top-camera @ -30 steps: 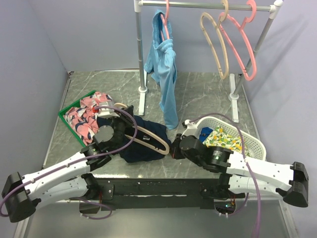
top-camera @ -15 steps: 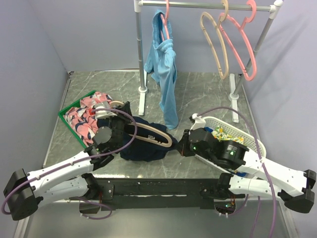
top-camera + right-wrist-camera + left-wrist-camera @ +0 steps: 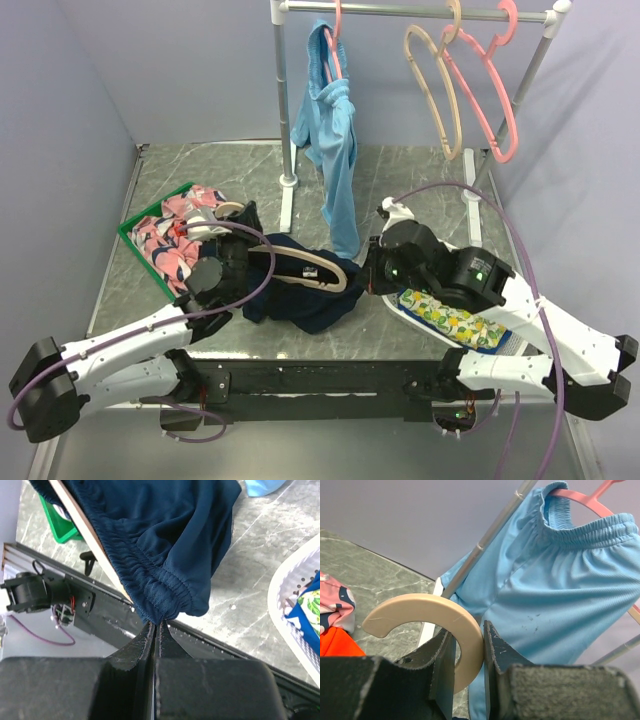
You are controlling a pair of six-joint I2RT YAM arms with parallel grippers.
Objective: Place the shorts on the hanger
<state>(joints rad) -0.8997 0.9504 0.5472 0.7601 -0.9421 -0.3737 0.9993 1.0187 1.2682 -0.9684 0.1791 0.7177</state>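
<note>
The navy shorts hang with the beige hanger in their waist opening, raised well above the table's near middle. My left gripper is shut on the hanger's hook end; in the left wrist view the hook curves out between its jaws. My right gripper is shut on the shorts' waistband at their right end. In the right wrist view the elastic hem is pinched at the fingertips, and the hanger bar runs along the waistband.
A metal rack at the back carries a light-blue garment, a second beige hanger and pink hangers. A green tray of patterned clothes is at the left. A white basket with clothes lies under the right arm.
My right arm has risen and swung back and right, still pinching the waistband. The hanger's right end has lifted with the shorts. My left gripper moved slightly farther back with the hook.
</note>
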